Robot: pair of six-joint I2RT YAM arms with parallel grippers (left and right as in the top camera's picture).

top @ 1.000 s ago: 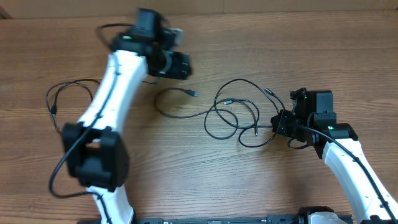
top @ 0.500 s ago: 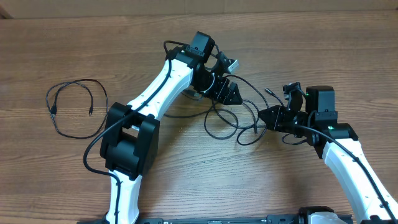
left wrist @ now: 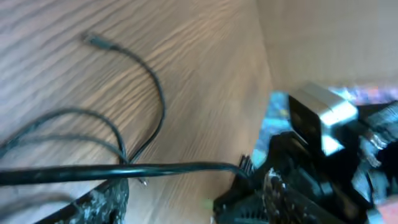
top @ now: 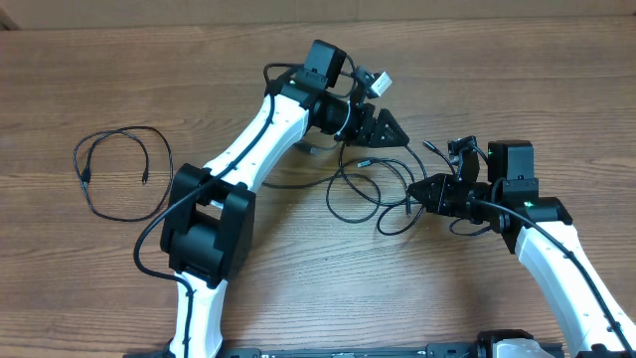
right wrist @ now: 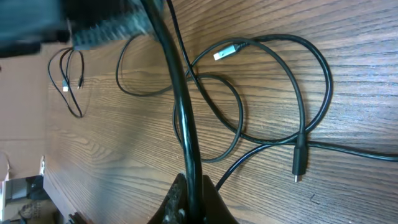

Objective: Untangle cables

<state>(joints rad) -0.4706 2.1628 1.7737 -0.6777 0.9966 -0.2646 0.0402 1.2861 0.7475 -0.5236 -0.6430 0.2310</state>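
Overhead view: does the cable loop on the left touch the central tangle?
No, the loop lies apart from the tangle, bare wood between.

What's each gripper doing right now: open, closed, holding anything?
Left gripper: cannot be told; its wrist view is blurred.
Right gripper: closed on a lifted cable.

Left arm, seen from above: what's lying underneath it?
A thin black cable runs out from under the left arm. The arm covers part of the cable's loop, so how it lies under there cannot be seen.
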